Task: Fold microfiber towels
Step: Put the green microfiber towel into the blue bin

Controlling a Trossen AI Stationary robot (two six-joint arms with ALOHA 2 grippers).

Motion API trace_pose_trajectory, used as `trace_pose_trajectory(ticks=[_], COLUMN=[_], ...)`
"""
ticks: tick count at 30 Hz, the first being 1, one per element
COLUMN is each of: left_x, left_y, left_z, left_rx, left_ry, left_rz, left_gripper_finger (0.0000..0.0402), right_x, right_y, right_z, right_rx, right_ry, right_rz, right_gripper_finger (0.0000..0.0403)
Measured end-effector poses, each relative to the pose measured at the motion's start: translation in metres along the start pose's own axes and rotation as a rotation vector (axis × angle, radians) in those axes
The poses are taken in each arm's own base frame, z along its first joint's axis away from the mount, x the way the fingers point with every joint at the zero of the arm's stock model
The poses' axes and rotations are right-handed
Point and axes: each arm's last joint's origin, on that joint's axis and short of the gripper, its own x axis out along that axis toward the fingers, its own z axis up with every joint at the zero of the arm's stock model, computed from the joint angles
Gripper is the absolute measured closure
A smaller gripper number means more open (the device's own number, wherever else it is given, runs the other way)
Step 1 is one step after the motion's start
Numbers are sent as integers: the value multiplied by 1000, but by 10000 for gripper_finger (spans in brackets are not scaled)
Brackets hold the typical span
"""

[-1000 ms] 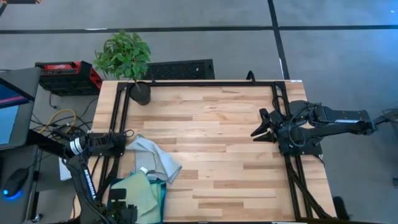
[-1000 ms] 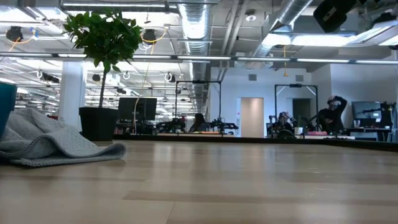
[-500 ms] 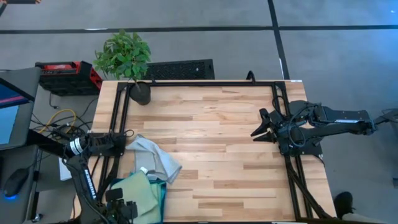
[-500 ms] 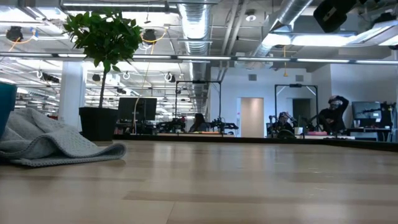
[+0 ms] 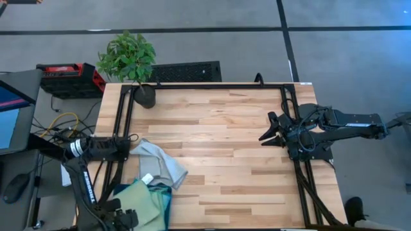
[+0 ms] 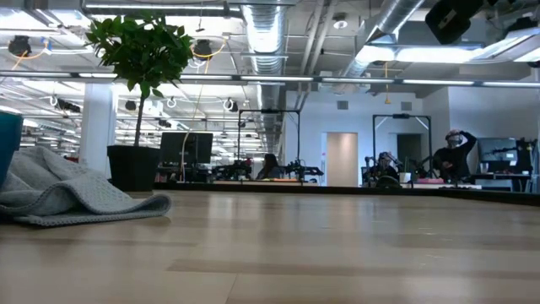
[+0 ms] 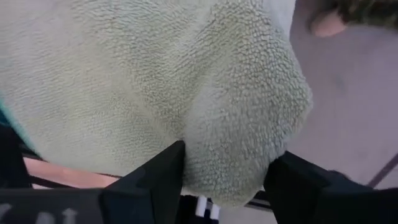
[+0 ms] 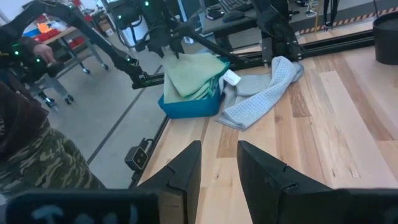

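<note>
At the table's near left corner, the left gripper (image 7: 224, 180) is clamped on the green towel (image 7: 155, 93) over the bin (image 5: 166, 204), while the right gripper (image 5: 270, 133) waits with fingers apart

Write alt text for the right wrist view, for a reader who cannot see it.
The right gripper, fingers open, hovers over the wooden table, facing a blue bin at the far edge. The left gripper reaches down onto the light green towel piled in the bin, and a pale grey towel lies crumpled beside it. A person's sleeve shows beyond the table.
</note>
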Motion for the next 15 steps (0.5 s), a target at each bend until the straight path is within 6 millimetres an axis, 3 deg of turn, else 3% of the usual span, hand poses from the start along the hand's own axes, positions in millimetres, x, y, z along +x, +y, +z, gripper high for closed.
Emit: trace_pose_trajectory(ticks=[6, 15], left_x=[-17, -15], left_y=[9, 10], left_z=[-4, -3], left_rx=[-35, 5], left_ry=[-91, -99], left_rz=[-32, -1], left_gripper_finger=[212, 212], right_x=[0, 0], right_y=[0, -1], right_z=[0, 0], right_rx=[0, 0], right_ry=[-3, -5], right_rz=[-15, -25], right_gripper_finger=[275, 275])
